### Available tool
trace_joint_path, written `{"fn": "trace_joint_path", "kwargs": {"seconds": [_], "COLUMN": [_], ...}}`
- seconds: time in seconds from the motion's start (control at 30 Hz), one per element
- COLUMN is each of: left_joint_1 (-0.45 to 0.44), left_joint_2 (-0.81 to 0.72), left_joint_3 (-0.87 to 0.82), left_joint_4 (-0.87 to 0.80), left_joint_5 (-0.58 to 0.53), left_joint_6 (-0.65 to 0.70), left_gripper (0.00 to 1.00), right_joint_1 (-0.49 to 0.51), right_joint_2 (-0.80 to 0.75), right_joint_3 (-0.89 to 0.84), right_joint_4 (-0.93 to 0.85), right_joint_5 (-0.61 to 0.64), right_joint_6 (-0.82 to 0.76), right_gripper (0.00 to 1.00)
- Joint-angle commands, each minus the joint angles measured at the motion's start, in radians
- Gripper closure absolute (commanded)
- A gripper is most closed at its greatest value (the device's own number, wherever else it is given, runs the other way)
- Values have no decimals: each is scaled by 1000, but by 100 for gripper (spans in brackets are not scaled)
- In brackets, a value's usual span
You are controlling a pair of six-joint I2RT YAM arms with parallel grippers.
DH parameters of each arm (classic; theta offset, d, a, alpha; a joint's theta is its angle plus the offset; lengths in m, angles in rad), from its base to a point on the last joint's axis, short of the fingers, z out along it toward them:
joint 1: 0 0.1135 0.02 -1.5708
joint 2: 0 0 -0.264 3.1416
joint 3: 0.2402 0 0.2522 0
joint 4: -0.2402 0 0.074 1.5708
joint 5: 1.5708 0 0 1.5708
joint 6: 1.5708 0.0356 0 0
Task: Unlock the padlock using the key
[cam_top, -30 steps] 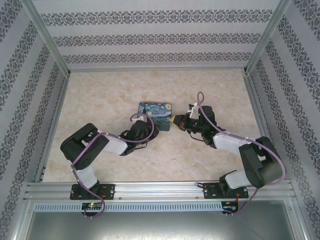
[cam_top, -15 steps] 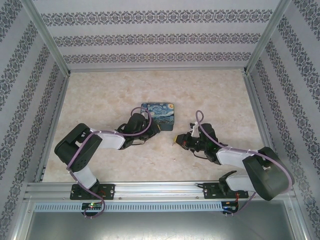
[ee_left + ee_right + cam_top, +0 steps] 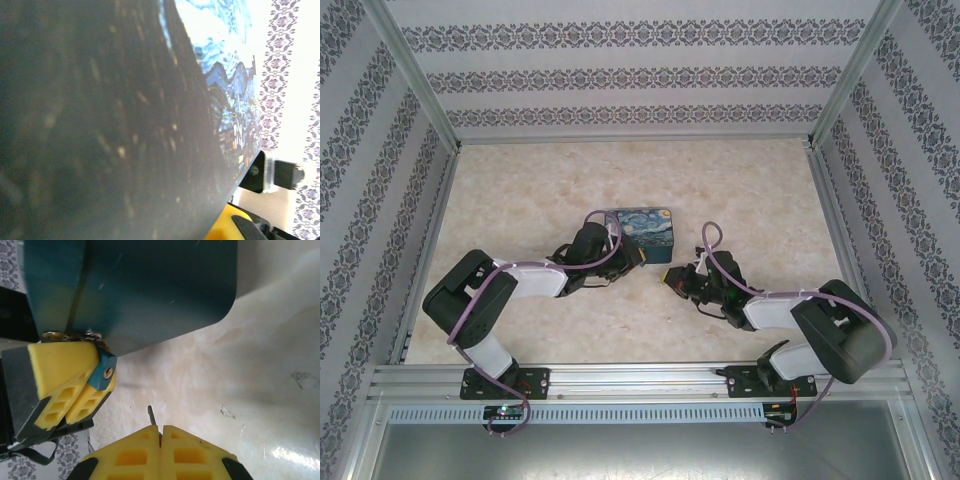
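Note:
The padlock (image 3: 103,374) is a tiny blue body with a brass keyhole facing my right wrist camera. My left gripper (image 3: 95,367) is shut on it, yellow fingers (image 3: 60,375) on either side. Its top sits against the lower edge of the painted tin (image 3: 642,228), by a brass fitting (image 3: 62,335). My right gripper (image 3: 160,431) is shut on the key (image 3: 151,414), whose thin blade sticks out past the fingertips. The blade stands a short way below and right of the keyhole, not touching it. From above, the left gripper (image 3: 640,256) and right gripper (image 3: 672,277) are close together in front of the tin.
The tin's dark side wall (image 3: 100,125) is pressed close to the left wrist camera, with its night-sky lid (image 3: 225,75) at the upper right. Marbled tabletop (image 3: 750,190) stretches around the arms. Metal rails (image 3: 640,378) and patterned walls (image 3: 640,75) enclose the table.
My right gripper has pulled back from the tin's right side toward the near edge, still gripping the key. The left arm has swung so its gripper sits at the middle of the tin's front side.

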Motion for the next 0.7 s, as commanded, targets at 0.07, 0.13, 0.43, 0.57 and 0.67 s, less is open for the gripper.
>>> {"fn": "trace_joint_path", "kwargs": {"seconds": [0.07, 0.13, 0.43, 0.57, 0.67], "left_joint_1": [16, 16, 19, 19, 19], "left_joint_2": [10, 17, 31, 33, 33], "left_joint_3": [-15, -23, -40, -43, -46], "left_joint_4": [162, 192, 236, 244, 246], "left_joint_5": [46, 48, 54, 61, 65], "left_joint_6": [-91, -113, -145, -150, -148], "left_gripper": [100, 100, 100, 100, 100], "right_joint_1": [19, 25, 47, 46, 44], "right_joint_2": [63, 84, 88, 88, 90], "right_joint_3": [20, 24, 35, 39, 43], "right_joint_4": [134, 158, 178, 177, 180], "right_joint_5": [47, 54, 84, 81, 78], "right_joint_6": [89, 107, 136, 136, 136], "right_gripper": [100, 100, 100, 100, 100]}}
